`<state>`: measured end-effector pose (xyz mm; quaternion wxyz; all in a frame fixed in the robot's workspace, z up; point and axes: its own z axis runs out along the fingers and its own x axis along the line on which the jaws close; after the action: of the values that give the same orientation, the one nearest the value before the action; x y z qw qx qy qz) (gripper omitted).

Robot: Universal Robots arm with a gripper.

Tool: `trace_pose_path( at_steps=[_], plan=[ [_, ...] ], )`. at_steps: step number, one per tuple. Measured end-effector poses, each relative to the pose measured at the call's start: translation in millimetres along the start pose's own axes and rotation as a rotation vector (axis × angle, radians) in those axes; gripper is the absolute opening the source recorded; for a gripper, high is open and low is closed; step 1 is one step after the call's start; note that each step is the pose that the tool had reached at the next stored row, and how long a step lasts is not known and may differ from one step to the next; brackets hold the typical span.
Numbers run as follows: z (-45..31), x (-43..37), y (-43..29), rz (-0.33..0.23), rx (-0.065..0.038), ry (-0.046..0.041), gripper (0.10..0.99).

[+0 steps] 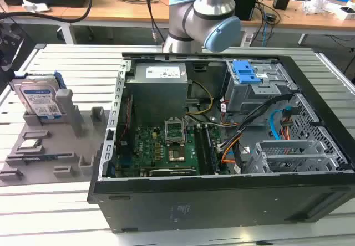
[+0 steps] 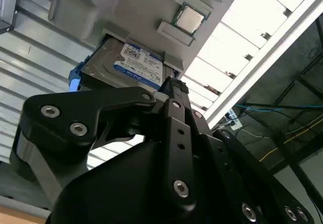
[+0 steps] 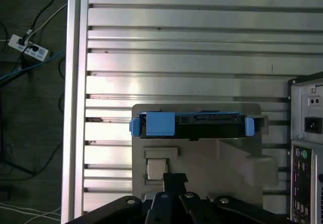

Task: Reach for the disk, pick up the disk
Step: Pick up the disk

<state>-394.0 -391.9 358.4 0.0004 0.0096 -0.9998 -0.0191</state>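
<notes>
In the exterior view the arm (image 1: 204, 21) is cut off by the upper edge, beyond the far wall of the open computer case (image 1: 222, 201); the disk (image 1: 40, 99) is seen at the exterior view's left, outside the case, stood on edge in a slot of the grey holder (image 1: 77, 141) on the slatted table (image 1: 66, 63), its lower part hidden by the holder's wall; in the first wrist view the disk (image 3: 194, 124) is presented edge-on, so that only its blue frame and dark connector side are seen; in the second wrist view the disk (image 2: 128, 65) is shown by its label face, one corner being covered by the gripper (image 2: 174, 86); the gripper is seen pressed together, nothing pinched, apart from the disk; a processor chip (image 3: 156, 168) is seen lying flat in the holder near the disk.
</notes>
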Motion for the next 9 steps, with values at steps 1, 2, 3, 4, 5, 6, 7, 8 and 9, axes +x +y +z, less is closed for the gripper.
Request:
trace_pose_path(
  at_steps=[1,2,3,4,5,6,7,8,9],
  plan=[
    [0.0,0.0,0.0,-0.001,0.000,0.0001,0.106],
    [0.0,0.0,0.0,-0.015,0.000,0.0006,0.106],
    [0.0,0.0,0.0,-0.031,0.000,0.0012,0.106],
    [0.0,0.1,0.0,-0.042,0.000,0.0017,0.106],
    [0.0,0.0,0.0,-0.055,0.000,0.0021,0.106],
    [0.0,0.0,0.0,-0.070,0.000,0.0027,0.106],
    [0.0,0.0,0.0,-0.089,0.000,0.0034,0.106],
    [0.0,0.0,0.0,-0.104,0.000,0.0040,0.106],
    [0.0,0.0,0.0,-0.116,0.000,0.0044,0.106]
  ],
)
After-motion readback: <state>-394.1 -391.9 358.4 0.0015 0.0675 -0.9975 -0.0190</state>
